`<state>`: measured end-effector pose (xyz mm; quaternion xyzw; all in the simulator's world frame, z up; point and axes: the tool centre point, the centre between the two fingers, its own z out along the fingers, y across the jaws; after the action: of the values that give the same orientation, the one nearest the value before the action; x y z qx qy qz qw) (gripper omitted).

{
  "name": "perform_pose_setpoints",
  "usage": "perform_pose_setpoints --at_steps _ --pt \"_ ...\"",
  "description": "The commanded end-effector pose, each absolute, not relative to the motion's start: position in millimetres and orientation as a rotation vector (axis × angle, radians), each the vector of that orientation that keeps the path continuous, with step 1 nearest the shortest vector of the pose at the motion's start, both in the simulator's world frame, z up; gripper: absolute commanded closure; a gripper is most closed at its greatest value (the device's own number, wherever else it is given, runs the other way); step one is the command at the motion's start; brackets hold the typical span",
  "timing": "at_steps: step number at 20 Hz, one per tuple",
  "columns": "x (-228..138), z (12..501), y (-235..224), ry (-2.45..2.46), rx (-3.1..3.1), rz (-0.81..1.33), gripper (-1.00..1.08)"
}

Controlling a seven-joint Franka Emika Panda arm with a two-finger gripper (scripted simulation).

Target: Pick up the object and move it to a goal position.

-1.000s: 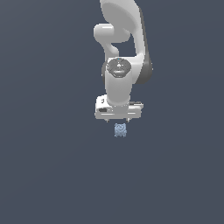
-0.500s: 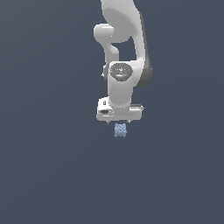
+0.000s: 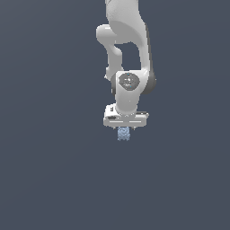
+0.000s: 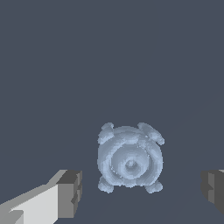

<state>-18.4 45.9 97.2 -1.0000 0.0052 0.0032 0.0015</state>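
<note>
White arm (image 3: 130,67) hangs down from top of exterior view, wrist pointing straight down. Gripper (image 4: 140,192) spread wide, fingers (image 4: 70,192) clear of the object on both sides, holding nothing. Object (image 3: 123,133), pale blue-grey, round with a bump at each corner (image 4: 130,162), sits directly under the gripper, between the fingers, untouched.

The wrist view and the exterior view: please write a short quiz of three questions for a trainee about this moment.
1. True or false: the gripper is shut on the object.
2. What colour is the object?
3. In the exterior view, the object is: A) just below the gripper, B) far to the exterior view's left, C) above the arm.

Key: 1 false, the fingers stand apart from it on both sides; 2 pale blue-grey; 3 A.
</note>
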Motion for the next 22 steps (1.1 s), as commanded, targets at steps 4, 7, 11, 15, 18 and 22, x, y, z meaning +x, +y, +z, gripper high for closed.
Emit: perform_pose_setpoints --at_steps 4,7,11,15,18,22 --pt "-19.8 90.9 48.2 0.021 -3.142 0.0 -0.92" --pt "-19.8 90.3 48.0 0.019 -3.141 0.003 -0.92" --pt "-20.2 79.1 48.1 0.019 -3.141 0.003 -0.92" --pt "-21.0 59.0 48.1 0.02 -3.141 0.001 -0.92" --pt "-21.1 47.3 48.2 0.02 -3.141 0.001 -0.92" --pt "-20.1 41.1 48.1 0.021 -3.142 0.0 -0.92"
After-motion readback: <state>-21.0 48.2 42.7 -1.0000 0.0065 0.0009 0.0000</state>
